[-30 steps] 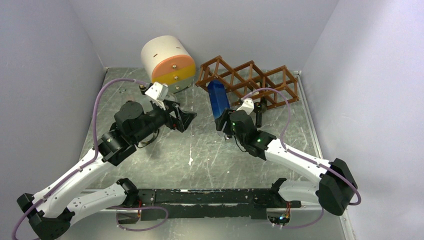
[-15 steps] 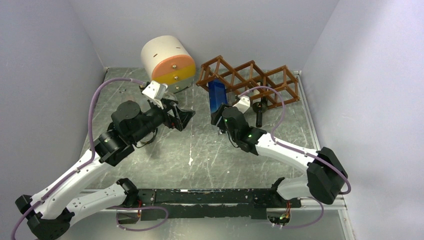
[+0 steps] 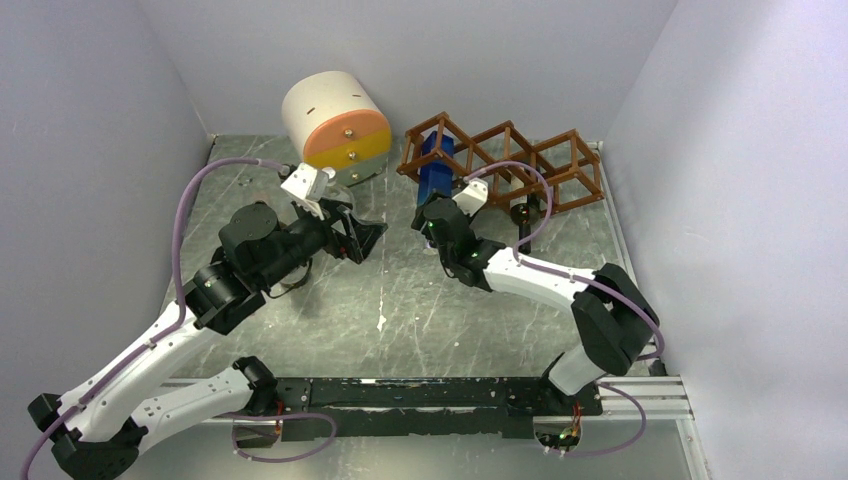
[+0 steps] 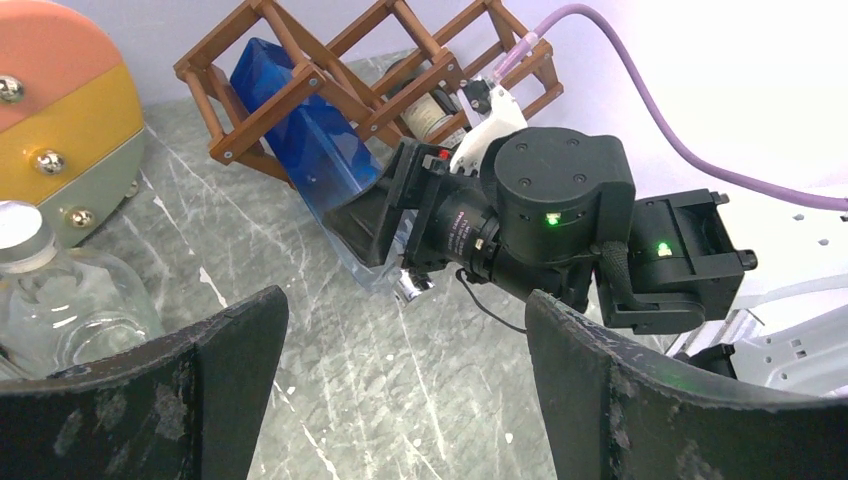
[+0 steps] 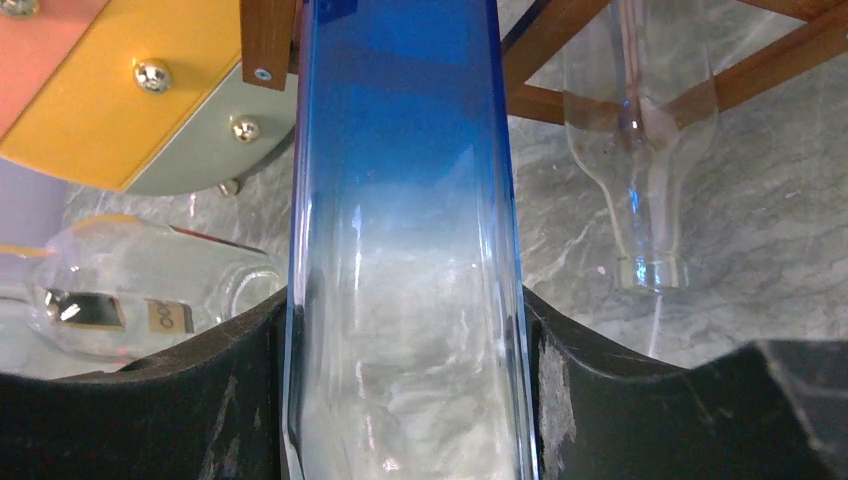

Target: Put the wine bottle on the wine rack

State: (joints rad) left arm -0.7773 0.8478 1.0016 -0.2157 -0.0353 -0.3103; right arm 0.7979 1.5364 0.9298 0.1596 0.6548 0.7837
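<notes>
Well extended, right claw [image 3: 431, 204] clamps wine bottle [image 3: 436, 165] in wine rack [image 3: 505, 160]; left claw [image 3: 370, 235] gapes.

Left claw [image 3: 366, 236] spread wide, right arm stretched forward, right claw [image 3: 428, 208] clamping wine bottle [image 3: 436, 168]

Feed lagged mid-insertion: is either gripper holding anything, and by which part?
The right gripper holds the blue-to-clear square glass bottle by its clear end. The left gripper is empty.
</notes>
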